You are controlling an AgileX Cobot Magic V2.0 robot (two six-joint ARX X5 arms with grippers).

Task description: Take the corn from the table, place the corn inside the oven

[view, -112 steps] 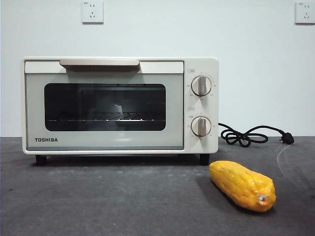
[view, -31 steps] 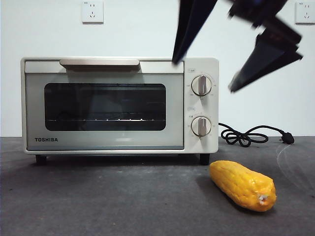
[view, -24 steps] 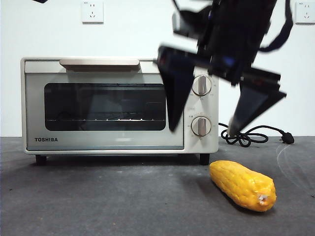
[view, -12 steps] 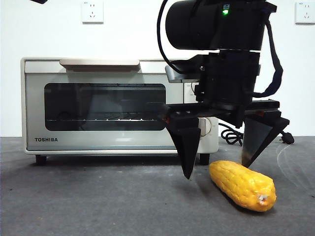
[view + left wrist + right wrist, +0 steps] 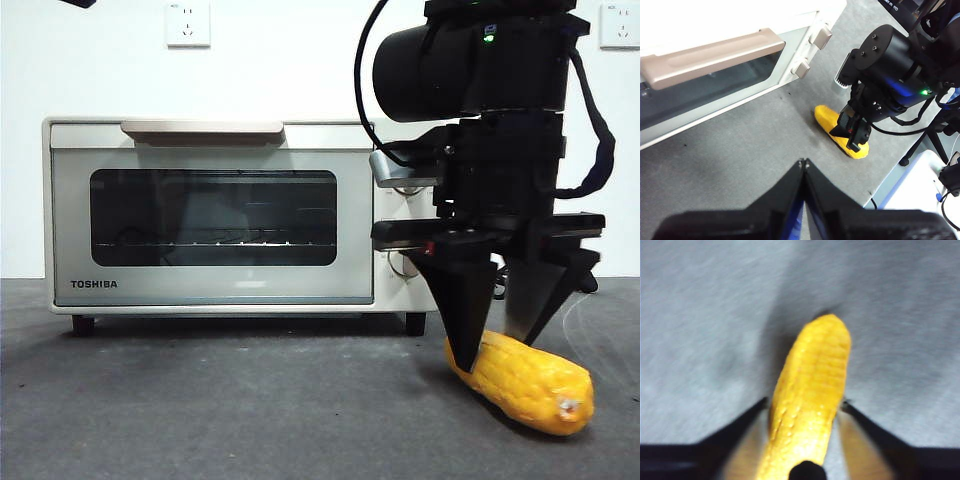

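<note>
The right gripper (image 5: 497,352) has come down over the corn (image 5: 525,382), which lies on the table (image 5: 220,410) in front of the oven's (image 5: 240,212) right end, near its right foot. In the front view its 2 black jaws straddle the cob's tapered end, 1 jaw on each side, with their tips at or just above the tabletop. The right wrist view shows the corn (image 5: 810,395) running lengthwise between the jaws, each jaw close against a flank of the cob; the picture is blurred, so whether the jaws actually press on the kernels is hard to tell, and the right gripper (image 5: 805,407) looks narrowed around the cob rather than firmly clamped. The corn still rests on the table, but it now sits a little further right and nearer the camera than it did half a second ago, with its pale stub end pointing toward the front right.

The oven stands closed, its bar handle (image 5: 203,127) along the top of the door and the dark glass window below it. The 2 round knobs on its right panel are mostly hidden behind the arm.

The left gripper (image 5: 803,165) hovers well apart from the work, high above the table in front of the oven, its jaws pressed together at the tips. From there it looks down on the oven's handle (image 5: 710,56), the corn (image 5: 832,127) and the right arm standing over it.
</note>
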